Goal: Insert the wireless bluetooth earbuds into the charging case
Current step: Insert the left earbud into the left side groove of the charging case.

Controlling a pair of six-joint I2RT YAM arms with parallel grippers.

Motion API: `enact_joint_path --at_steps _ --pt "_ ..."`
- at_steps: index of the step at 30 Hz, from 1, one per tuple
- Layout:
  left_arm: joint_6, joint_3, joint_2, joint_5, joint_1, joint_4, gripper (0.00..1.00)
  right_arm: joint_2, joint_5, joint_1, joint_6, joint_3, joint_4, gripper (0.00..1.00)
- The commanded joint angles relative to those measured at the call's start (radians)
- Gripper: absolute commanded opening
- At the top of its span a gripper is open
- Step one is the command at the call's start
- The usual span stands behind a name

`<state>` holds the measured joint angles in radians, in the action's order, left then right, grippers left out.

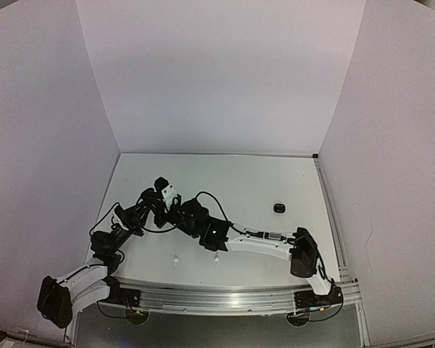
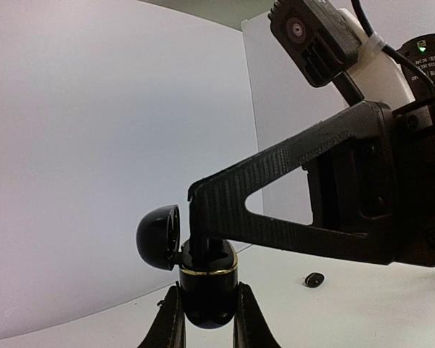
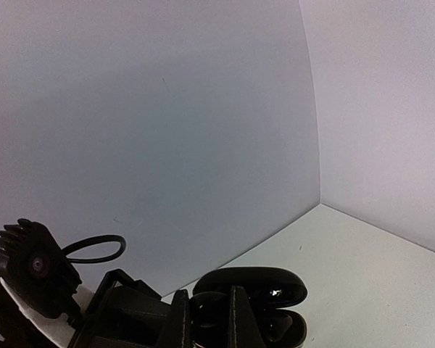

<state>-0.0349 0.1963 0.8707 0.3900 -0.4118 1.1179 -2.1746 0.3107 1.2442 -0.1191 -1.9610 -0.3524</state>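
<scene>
Earbuds of the white pair [image 1: 175, 259] are seen lying loose near the near edge of the tabletop [image 1: 261, 181], left of its middle and a little apart from each other. No black ones can be picked out in any view. Such buds are judged to be very light, rigid and glossy, so they are likely to slip or flick away under a hard pinch. They would best be taken across the short stem or the narrow waist, with gentle pressure. The charging case [image 2: 206, 286], black with a gold band, is held off the surface over the left half of the tabletop. It is clamped at its lower body by the left gripper [image 2: 207, 301], and its lid [image 2: 158, 235] is hinged open to one side. The right gripper [image 2: 203, 243] is lowered into the open mouth of the case with its jaws drawn almost together. Whether a bud is pinched between them cannot be told, because everything there is dark against dark. The wells inside the case are hidden behind those fingers, and its base is visible near the bottom of the left wrist view. A second case [image 1: 279, 208] is seen resting shut toward the right edge, well apart from both arms.
</scene>
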Motion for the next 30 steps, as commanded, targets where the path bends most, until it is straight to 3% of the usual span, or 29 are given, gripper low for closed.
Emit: enact_joint_path --at_steps 1,4,10,14,21,26,30 --pt "-0.018 0.055 -0.014 -0.018 -0.002 0.059 0.00 -0.019 0.007 -0.003 0.033 0.010 -0.020 0.00" --pt "-0.020 0.057 -0.013 -0.020 -0.002 0.058 0.00 -0.020 0.022 -0.002 0.038 0.020 -0.020 0.00" --pt "-0.021 0.058 -0.013 -0.018 -0.002 0.051 0.00 -0.056 0.026 0.001 0.079 -0.020 -0.024 0.09" --pt "-0.018 0.058 -0.013 -0.027 -0.003 0.057 0.00 -0.064 0.030 0.000 0.078 0.012 -0.118 0.00" --pt "-0.012 0.058 -0.014 -0.051 -0.003 0.056 0.00 -0.050 0.067 0.002 0.070 0.052 -0.161 0.00" --pt "-0.010 0.062 -0.011 -0.049 -0.001 0.048 0.00 -0.038 0.074 0.003 0.067 0.068 -0.159 0.14" --pt "-0.010 0.065 -0.009 -0.037 -0.001 0.040 0.00 -0.038 0.074 0.003 0.079 0.056 -0.159 0.18"
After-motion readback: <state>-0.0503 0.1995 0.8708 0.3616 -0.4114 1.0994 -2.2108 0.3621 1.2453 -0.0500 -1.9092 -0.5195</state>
